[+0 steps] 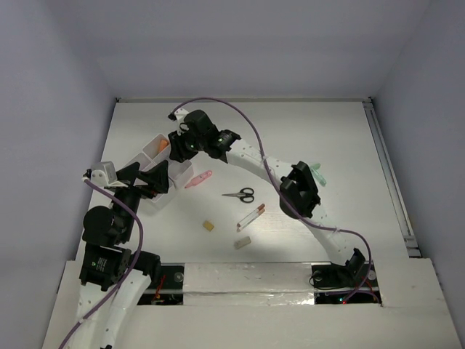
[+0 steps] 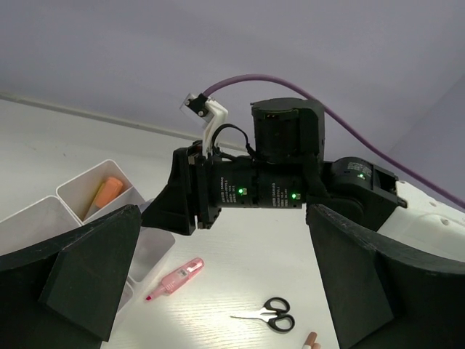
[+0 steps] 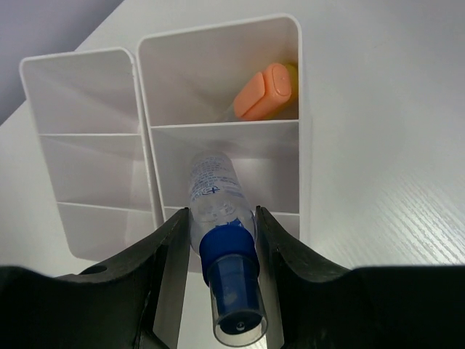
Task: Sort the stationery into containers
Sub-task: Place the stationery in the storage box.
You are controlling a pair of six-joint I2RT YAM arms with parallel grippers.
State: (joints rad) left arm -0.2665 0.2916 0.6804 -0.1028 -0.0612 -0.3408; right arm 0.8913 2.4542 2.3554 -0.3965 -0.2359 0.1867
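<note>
My right gripper (image 3: pixel 219 219) is shut on a clear glue bottle (image 3: pixel 213 190) with a blue cap, its body tilted down into the middle compartment of the white containers tray (image 3: pixel 218 27). An orange piece (image 3: pixel 263 91) lies in the compartment beyond. From above, the right gripper (image 1: pixel 176 145) hangs over the tray (image 1: pixel 155 145). My left gripper (image 2: pixel 225 280) is open and empty high above the near end of the tray.
On the table lie the pink marker (image 1: pixel 198 179), scissors (image 1: pixel 240 194), a pen (image 1: pixel 251 217), a yellow eraser (image 1: pixel 208 226) and a beige eraser (image 1: pixel 243 243). A green piece (image 1: pixel 318 174) peeks out behind the right arm's elbow.
</note>
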